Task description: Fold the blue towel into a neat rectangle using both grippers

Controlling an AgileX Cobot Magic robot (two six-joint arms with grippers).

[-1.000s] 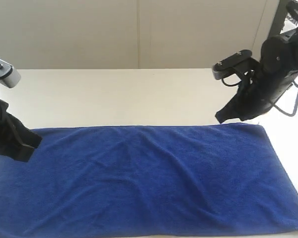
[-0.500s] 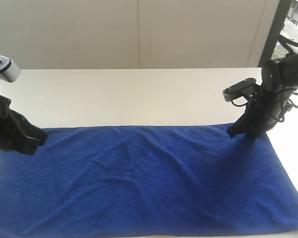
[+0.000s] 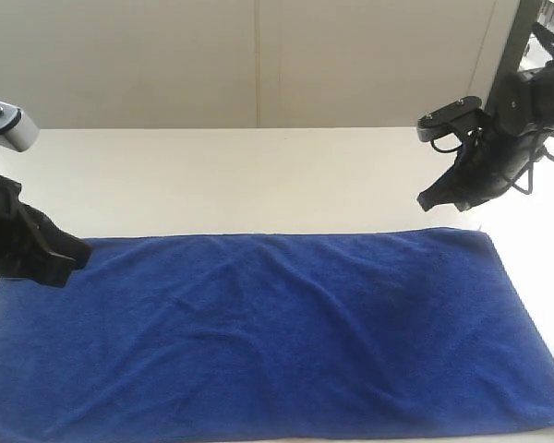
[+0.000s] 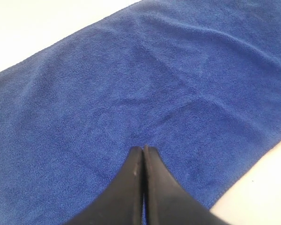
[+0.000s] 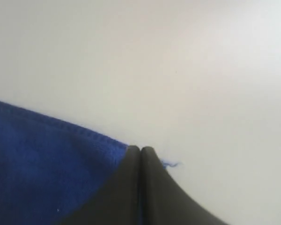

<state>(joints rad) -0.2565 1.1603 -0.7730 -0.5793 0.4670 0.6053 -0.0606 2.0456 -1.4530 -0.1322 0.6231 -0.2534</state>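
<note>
Blue towel (image 3: 277, 332): flat on bench (image 3: 258, 175); soft, light, limp, probably sags when lifted; take hold at far corners; left pincer (image 3: 67, 260) clenched, empty, over left end; right pincer (image 3: 427, 200) clenched, empty, near far right corner.

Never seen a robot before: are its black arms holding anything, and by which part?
Nothing, apparently: the left gripper and right gripper have shut, empty jaws; the royal-blue terry towel lies flat.
</note>
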